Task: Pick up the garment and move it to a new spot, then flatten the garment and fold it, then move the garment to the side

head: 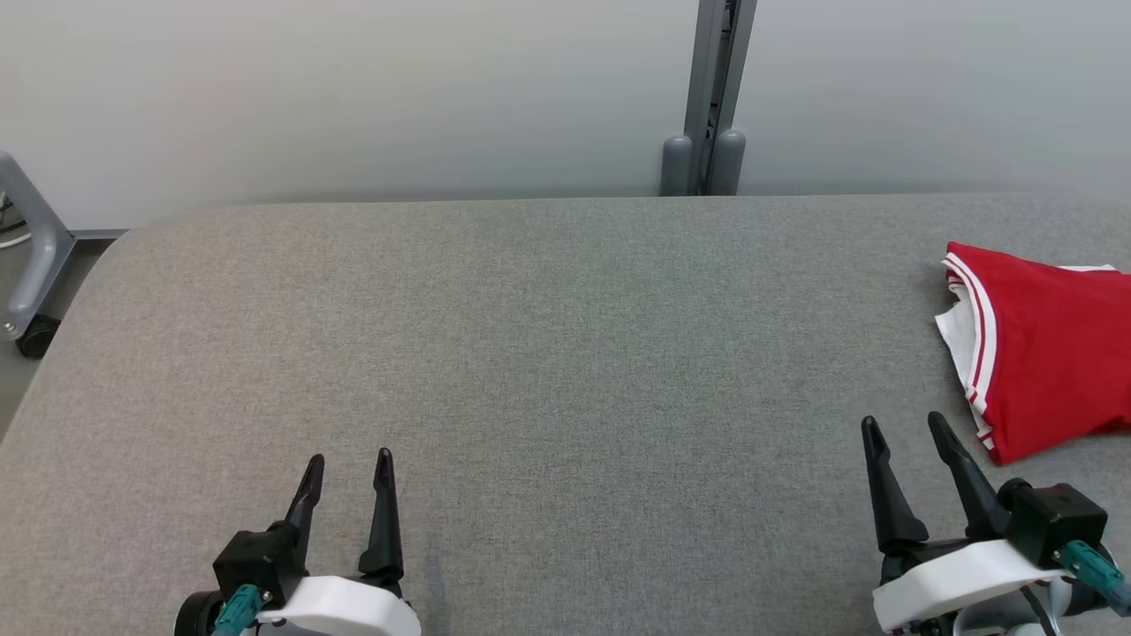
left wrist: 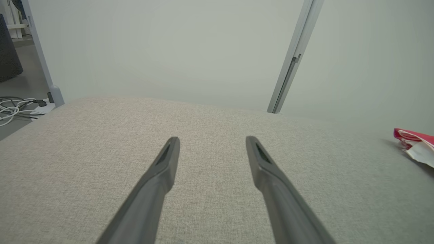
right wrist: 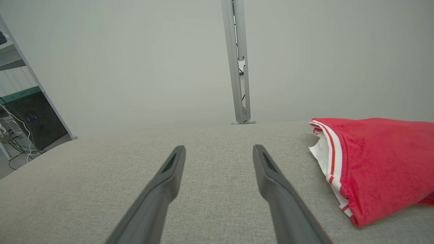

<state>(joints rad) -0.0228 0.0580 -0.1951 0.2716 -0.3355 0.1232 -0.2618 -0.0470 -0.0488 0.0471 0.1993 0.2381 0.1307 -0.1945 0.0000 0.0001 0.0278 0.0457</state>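
Note:
The garment (head: 1047, 349) is red with white and red striped trim, folded into a compact stack at the right edge of the grey table (head: 548, 353). It also lies to the right in the right wrist view (right wrist: 379, 159), and a corner of the garment (left wrist: 415, 142) peeks in at the far right of the left wrist view. My right gripper (head: 904, 427) stands open just left of and below the garment, apart from it, nothing between its fingers. At the lower left my left gripper (head: 350, 460) is open and empty over bare table.
A grey metal post (head: 711, 97) stands behind the table's far edge against a pale wall. At the far left a grey frame leg with a caster (head: 31, 265) stands on the floor. Cables (left wrist: 17, 106) lie on the floor beyond the table's left end.

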